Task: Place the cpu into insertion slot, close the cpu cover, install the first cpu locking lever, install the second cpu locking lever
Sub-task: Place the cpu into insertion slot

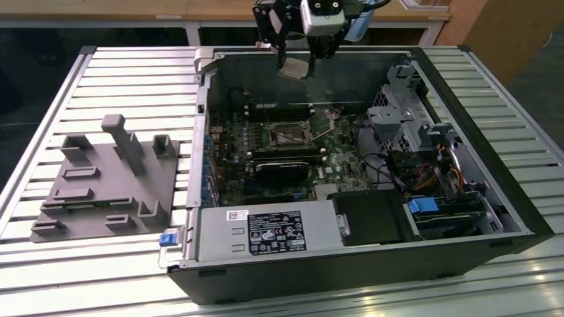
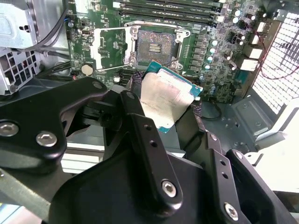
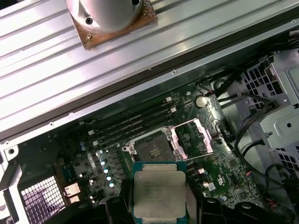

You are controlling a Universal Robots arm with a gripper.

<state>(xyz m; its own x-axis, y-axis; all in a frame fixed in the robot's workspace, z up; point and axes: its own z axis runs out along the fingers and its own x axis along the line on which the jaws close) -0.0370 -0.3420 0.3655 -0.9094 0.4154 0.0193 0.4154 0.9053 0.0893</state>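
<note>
While the arm hangs above it, a big table (image 1: 115, 72) of metal slats holds everything. On the table lies an open black case (image 1: 352, 274), with its inside facing up. Beside the case, on the exterior view's left, sits a grey holder (image 1: 105, 188) with posts and blocks sticking up. It does not touch the case. Inside the case, at the near edge, is a power box (image 1: 264, 232) with stickers on it. Past it lies the green board (image 1: 339, 168), flat on the floor of the case.

The gripper (image 1: 300, 65) is high over the far side of the case, well above the board. Its two black fingers (image 2: 140, 126) are closed on the cpu (image 2: 166, 100), one on each side, pinching its edges. The silver face of the cpu shows in both wrist views, with a thin green rim round it. The cpu is in the air and touches nothing but the fingers.

Down on the board, the cover (image 2: 108, 46) is flipped open, just beside the slot (image 2: 156, 44). The slot is bare, with its dark middle showing, and the cpu is not in it yet. Long thin memory slots (image 2: 163, 11) run near it.
</note>
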